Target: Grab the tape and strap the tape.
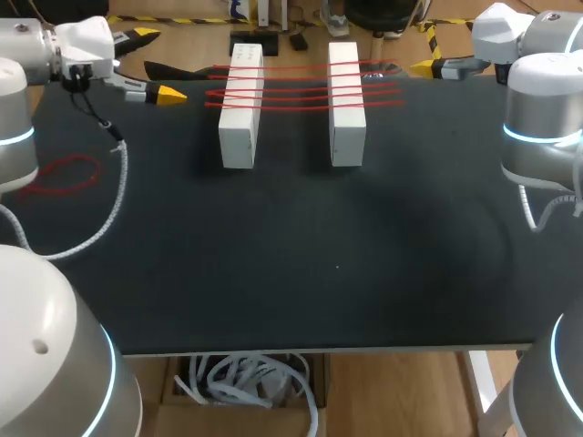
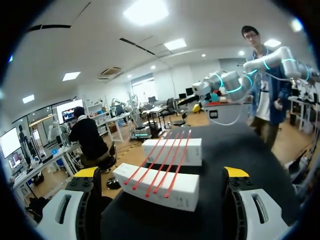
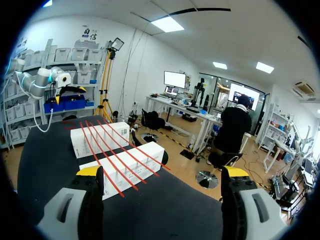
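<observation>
Two white blocks point(image 1: 240, 105) point(image 1: 346, 102) lie side by side at the back of the black table, with several red bands point(image 1: 296, 86) stretched across both. A loose red band point(image 1: 59, 175) lies on the mat at the far left. My left gripper point(image 1: 155, 64) hovers open at the back left, left of the blocks, with nothing between its fingers. My right gripper point(image 1: 428, 55) is open at the back right, beyond the right block. In the left wrist view the gripper point(image 2: 162, 175) faces the nearer block point(image 2: 165, 187). In the right wrist view the gripper point(image 3: 162, 172) faces the banded blocks point(image 3: 127, 167).
A white braided cable point(image 1: 100, 218) hangs from my left arm and loops over the mat's left side. The black mat point(image 1: 319, 273) spreads wide in front of the blocks. Its front edge point(image 1: 319, 350) runs near the view's lower part.
</observation>
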Available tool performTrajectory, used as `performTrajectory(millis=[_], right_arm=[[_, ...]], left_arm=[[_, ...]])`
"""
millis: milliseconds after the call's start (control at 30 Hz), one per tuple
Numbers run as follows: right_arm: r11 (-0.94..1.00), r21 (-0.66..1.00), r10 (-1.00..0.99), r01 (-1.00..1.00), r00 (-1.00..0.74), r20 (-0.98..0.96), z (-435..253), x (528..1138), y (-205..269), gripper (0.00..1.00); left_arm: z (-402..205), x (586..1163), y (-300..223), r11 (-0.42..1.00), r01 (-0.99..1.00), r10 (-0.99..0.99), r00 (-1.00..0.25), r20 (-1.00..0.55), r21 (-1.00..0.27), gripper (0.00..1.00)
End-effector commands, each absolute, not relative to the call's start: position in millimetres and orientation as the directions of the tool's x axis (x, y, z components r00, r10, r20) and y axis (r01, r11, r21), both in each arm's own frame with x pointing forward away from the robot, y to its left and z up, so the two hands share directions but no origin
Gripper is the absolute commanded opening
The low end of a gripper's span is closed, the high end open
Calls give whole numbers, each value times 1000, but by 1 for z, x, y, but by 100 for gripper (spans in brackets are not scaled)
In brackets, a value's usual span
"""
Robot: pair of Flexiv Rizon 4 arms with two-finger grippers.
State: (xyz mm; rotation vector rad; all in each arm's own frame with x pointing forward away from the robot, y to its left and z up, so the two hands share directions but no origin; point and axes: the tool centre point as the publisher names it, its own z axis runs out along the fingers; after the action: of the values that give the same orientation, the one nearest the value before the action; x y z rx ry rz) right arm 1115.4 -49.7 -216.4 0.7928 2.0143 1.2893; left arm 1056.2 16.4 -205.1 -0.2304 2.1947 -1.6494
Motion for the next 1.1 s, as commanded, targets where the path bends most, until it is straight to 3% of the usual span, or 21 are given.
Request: performTrajectory(millis=[33,667,700,767,933,1100], right_arm=[[345,925,754,157,-633,-174,-216,1115,-50,100],[345,925,754,157,-633,-174,-216,1115,-50,100],[345,925,754,157,-633,-174,-216,1115,-50,100],[345,925,754,157,-633,-174,-216,1115,-50,100],[345,925,754,157,-633,-174,-216,1115,-50,100],[345,925,754,157,-633,-174,-216,1115,-50,100]], left_arm=[[-206,1061,18,292,99,-314,-929,-193,-951,100],[-260,1076,3,273,183,-67,-976,-208,-944,100],[-262,1076,3,272,182,-65,-976,-207,-945,90],[-267,1076,3,269,177,-59,-978,-199,-947,83],[-276,1078,3,262,165,-51,-982,-184,-951,45],[-284,1082,2,252,160,-40,-984,-175,-955,44]])
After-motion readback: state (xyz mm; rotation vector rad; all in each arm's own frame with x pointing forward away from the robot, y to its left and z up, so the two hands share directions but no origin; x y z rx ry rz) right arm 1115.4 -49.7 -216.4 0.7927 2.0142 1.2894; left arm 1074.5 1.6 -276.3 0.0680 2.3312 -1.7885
